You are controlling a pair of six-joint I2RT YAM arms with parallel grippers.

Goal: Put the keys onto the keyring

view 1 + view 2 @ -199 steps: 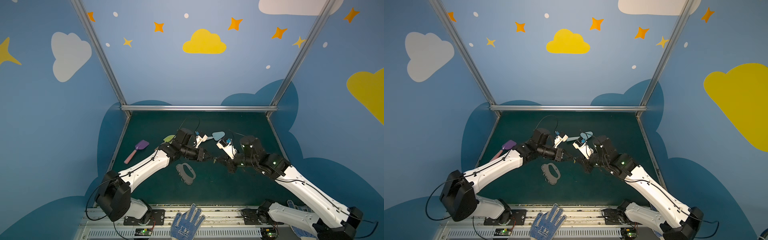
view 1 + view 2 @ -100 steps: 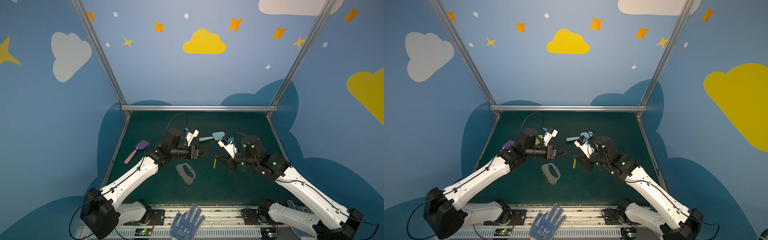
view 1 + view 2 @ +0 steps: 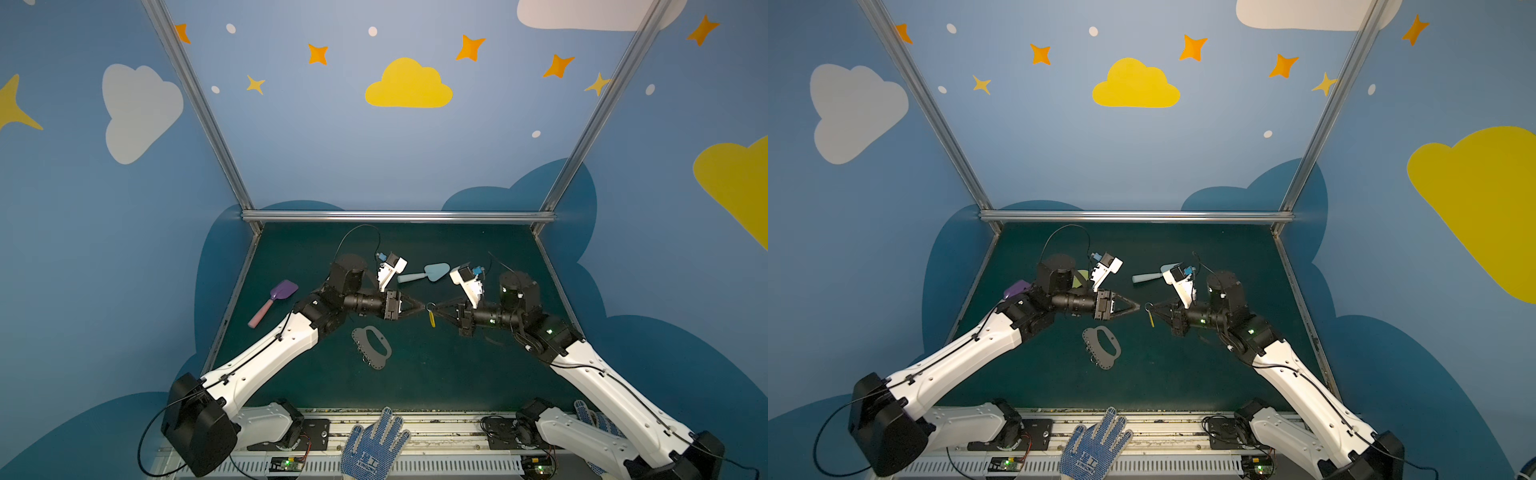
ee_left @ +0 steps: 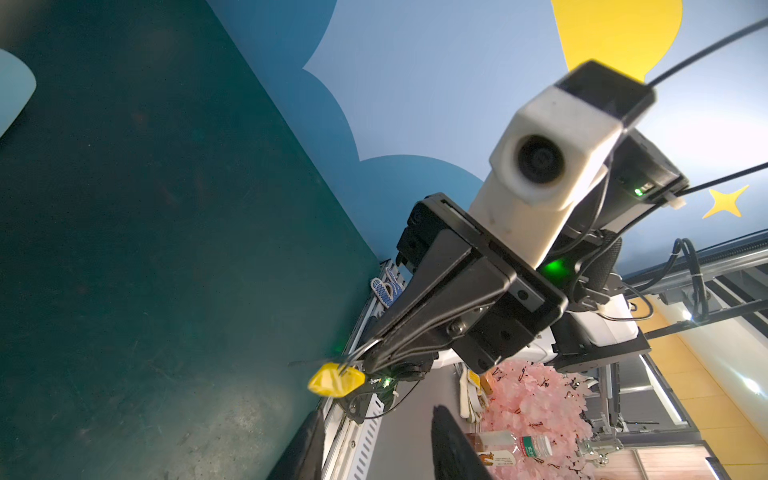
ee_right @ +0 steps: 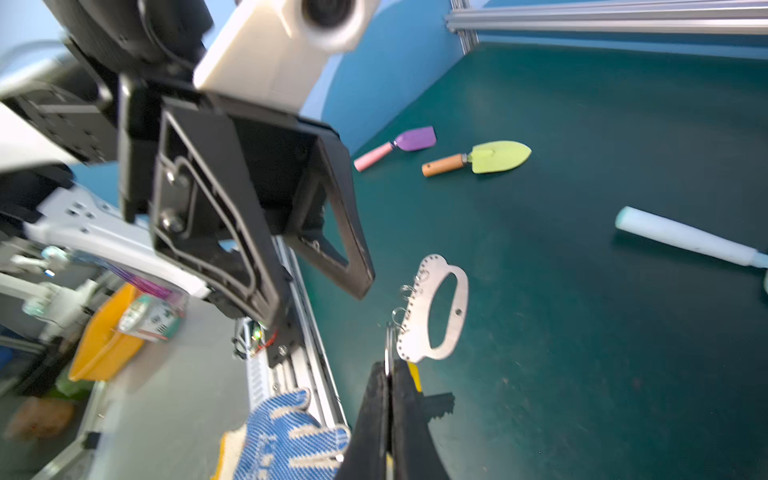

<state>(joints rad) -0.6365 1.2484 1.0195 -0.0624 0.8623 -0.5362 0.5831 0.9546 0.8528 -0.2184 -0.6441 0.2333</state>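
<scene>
Right claw (image 3: 437, 308) clenched on keys (image 3: 432, 318), bunch dangling in air beyond keyring (image 3: 362, 347), toward its right. Left claw (image 3: 419, 307) released, empty, tips also beyond keyring, near keys. Keyring flat on mat (image 3: 457, 374).

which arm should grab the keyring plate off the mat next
Left, probably. The left gripper is open and empty, and the keyring lies on its side of the middle. The right gripper is shut on the keys.
</scene>
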